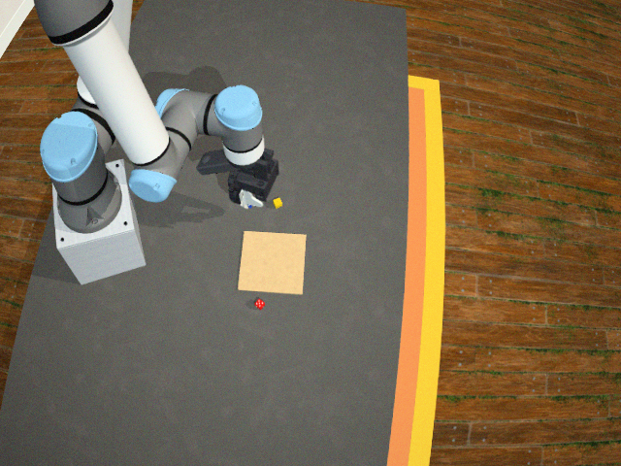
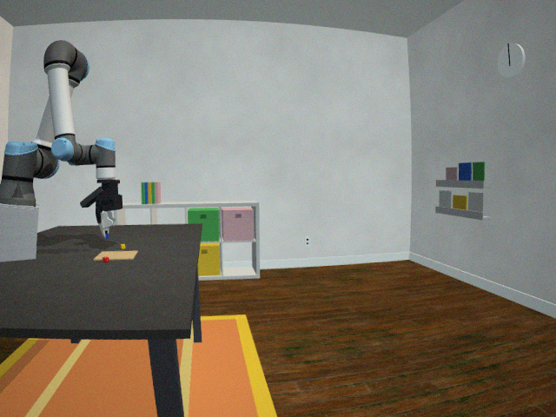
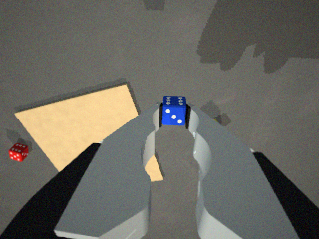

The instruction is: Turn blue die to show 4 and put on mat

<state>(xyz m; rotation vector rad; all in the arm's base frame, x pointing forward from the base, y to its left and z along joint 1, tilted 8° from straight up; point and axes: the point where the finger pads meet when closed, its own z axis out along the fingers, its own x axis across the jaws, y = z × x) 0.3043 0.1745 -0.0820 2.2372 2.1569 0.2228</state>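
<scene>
My gripper (image 1: pixel 249 205) (image 2: pixel 107 234) (image 3: pixel 173 105) points down and is shut on the blue die (image 1: pixel 249 206) (image 2: pixel 107 235) (image 3: pixel 173 119), held above the table. In the wrist view the die's larger visible face shows 3 and the narrower face beyond it shows 6. Its other faces are hidden. The tan square mat (image 1: pixel 273 263) (image 2: pixel 123 254) (image 3: pixel 80 124) lies on the table, nearer the exterior camera than the gripper. The die is not over the mat.
A yellow die (image 1: pixel 277 203) (image 2: pixel 122 246) sits close beside the gripper, mostly hidden behind a finger in the wrist view. A red die (image 1: pixel 259 304) (image 2: pixel 105 259) (image 3: pixel 19 152) sits just off the mat's opposite edge. The robot's base block (image 1: pixel 108 258) stands left of the mat.
</scene>
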